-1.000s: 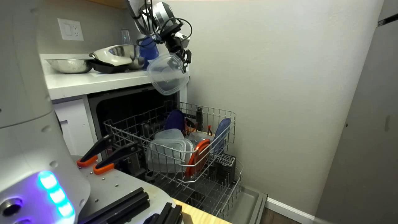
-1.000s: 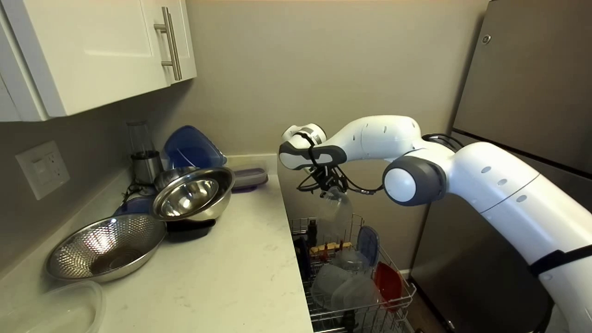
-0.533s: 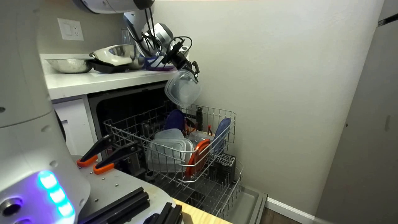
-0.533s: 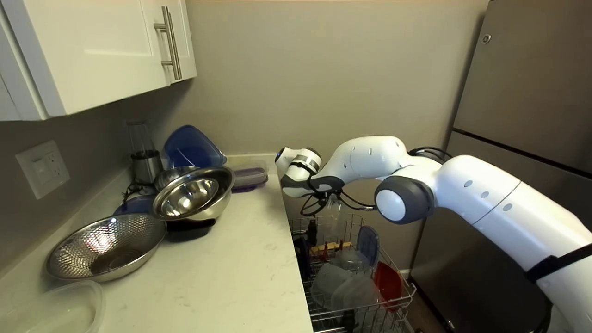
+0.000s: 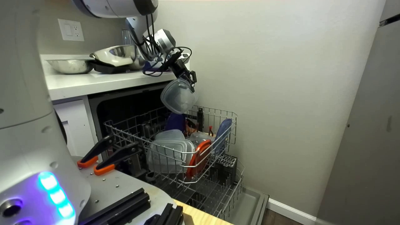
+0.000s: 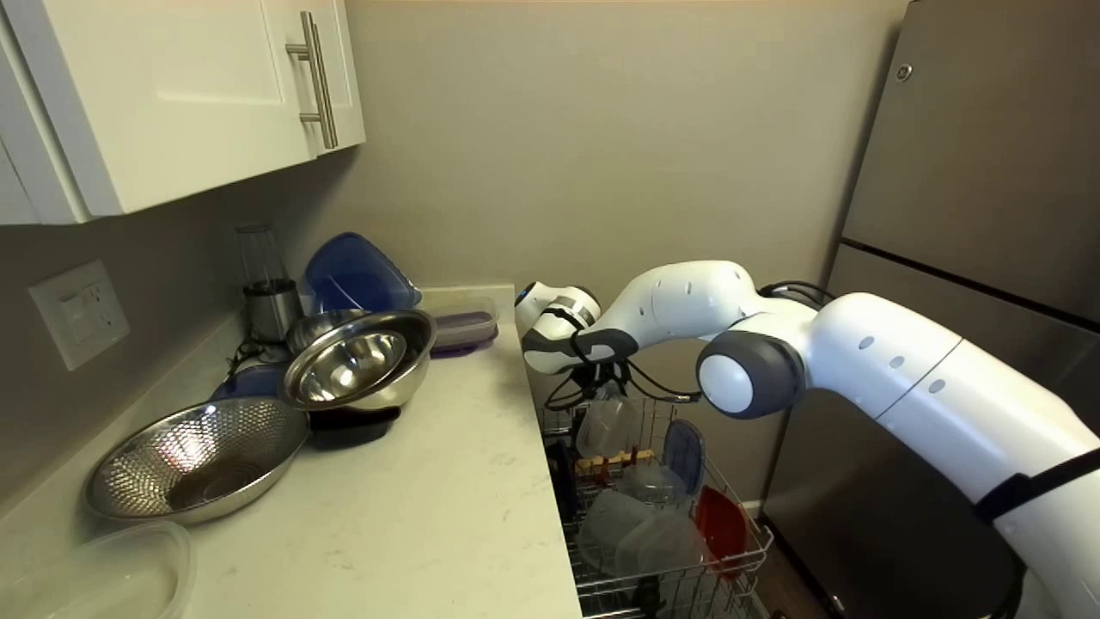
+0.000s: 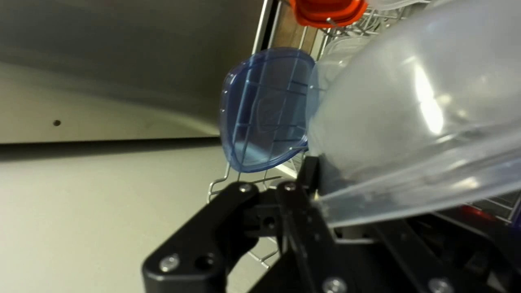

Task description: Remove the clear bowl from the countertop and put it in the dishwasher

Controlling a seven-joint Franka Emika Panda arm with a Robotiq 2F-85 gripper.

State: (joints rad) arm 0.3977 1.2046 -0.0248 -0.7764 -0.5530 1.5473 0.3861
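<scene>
While two orange-tipped clamps (image 5: 120, 155) sit nearest on the grey base plate (image 5: 109, 184), the dishwasher (image 5: 125, 106) lies beyond with two racks (image 5: 215, 110) pulled out: at least three see-through containers (image 5: 170, 135), one orange-red piece (image 5: 200, 159), one blue lid (image 5: 223, 134), one dark-blue piece (image 5: 175, 122), all in the upper one. One clear bowl (image 5: 179, 97) hangs tilted above that rack, off the countertop (image 5: 90, 84); one gripper (image 5: 192, 87) has it, jaws closed down on the rim. On the countertop, in an exterior view: one see-through tub (image 6: 103, 585) near, then one colander (image 6: 198, 464), at least two metal bowls (image 6: 344, 361) farther back. In the way: dark-blue piece shows just below the bowl, touching or apart can't tell; the arm (image 6: 687, 301) hides most of the gripper in an exterior view. Versus half a second ago: bowl and gripper a bit lower, slightly nearer the countertop; rack contents unchanged
</scene>
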